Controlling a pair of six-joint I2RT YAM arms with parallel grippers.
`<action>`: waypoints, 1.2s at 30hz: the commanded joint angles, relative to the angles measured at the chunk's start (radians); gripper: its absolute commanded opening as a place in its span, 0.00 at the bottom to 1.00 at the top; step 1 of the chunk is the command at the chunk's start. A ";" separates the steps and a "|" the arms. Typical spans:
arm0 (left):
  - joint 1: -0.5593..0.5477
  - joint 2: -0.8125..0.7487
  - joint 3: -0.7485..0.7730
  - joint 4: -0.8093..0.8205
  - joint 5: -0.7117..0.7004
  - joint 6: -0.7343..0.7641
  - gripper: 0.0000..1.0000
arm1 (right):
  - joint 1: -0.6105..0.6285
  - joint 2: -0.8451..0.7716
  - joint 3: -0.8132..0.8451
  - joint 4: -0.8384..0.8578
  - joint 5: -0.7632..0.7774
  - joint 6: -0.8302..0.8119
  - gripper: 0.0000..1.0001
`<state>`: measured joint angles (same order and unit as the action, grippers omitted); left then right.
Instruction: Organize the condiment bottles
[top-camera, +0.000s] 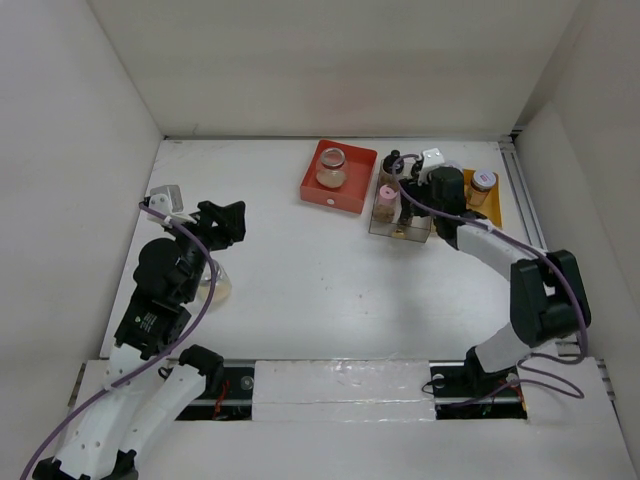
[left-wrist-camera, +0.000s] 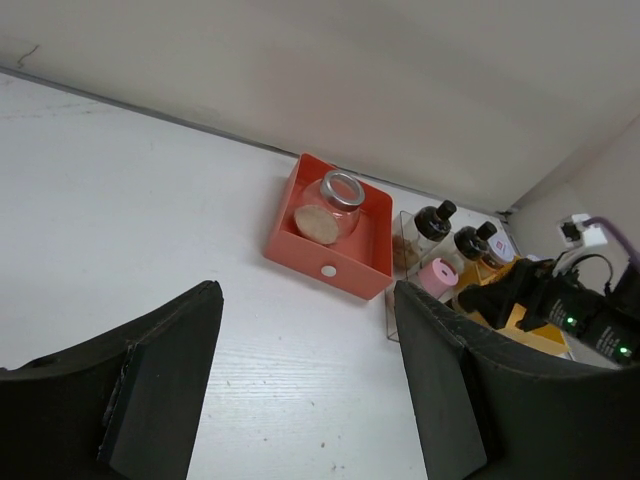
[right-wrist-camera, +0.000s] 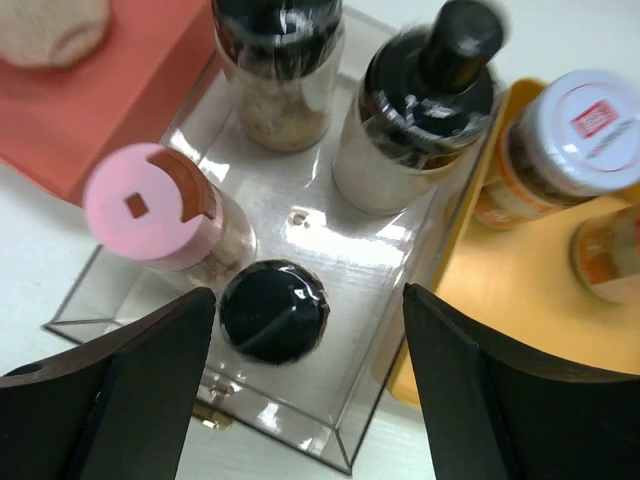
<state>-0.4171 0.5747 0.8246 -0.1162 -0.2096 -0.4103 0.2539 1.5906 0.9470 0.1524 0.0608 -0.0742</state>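
- The left gripper (top-camera: 230, 221) hangs over bare table on the near left. Its fingers are parted and hold nothing.
- Beside that arm a squat glass jar (top-camera: 218, 288) stands loose on the table, partly hidden and in no tray. It looks like the main item left to sort.
- The right gripper (right-wrist-camera: 308, 300) hovers above the clear tray (right-wrist-camera: 330, 250). Its fingers are spread wide on either side of a black-capped jar (right-wrist-camera: 273, 310), which stands on the tray floor and is not gripped.
- Just beside it in that tray is a pink-capped shaker (right-wrist-camera: 150, 205). Behind them are a wide dark-lidded bottle (right-wrist-camera: 278, 70) and a narrow-necked bottle (right-wrist-camera: 425, 110).
- The yellow tray (right-wrist-camera: 500, 330) holds a white-capped bottle (right-wrist-camera: 585, 125) and a second bottle that is cut off at the edge of the right wrist view.
- Farthest back, the red tray (top-camera: 315, 190) holds one open glass jar (top-camera: 331, 167).
- Most bottles appear to be sorted.
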 joint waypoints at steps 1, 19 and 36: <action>0.005 0.002 -0.007 0.036 0.012 0.001 0.65 | 0.028 -0.136 0.015 -0.006 0.025 -0.012 0.82; 0.014 -0.167 0.030 0.027 -0.186 -0.051 0.70 | 0.754 0.340 0.525 0.042 -0.499 -0.311 1.00; 0.014 -0.133 0.071 -0.123 -0.258 -0.131 0.76 | 0.866 0.782 1.004 0.045 -0.533 -0.277 1.00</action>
<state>-0.4084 0.4423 0.8845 -0.2657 -0.4725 -0.5266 1.1065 2.3341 1.8839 0.1440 -0.4358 -0.3618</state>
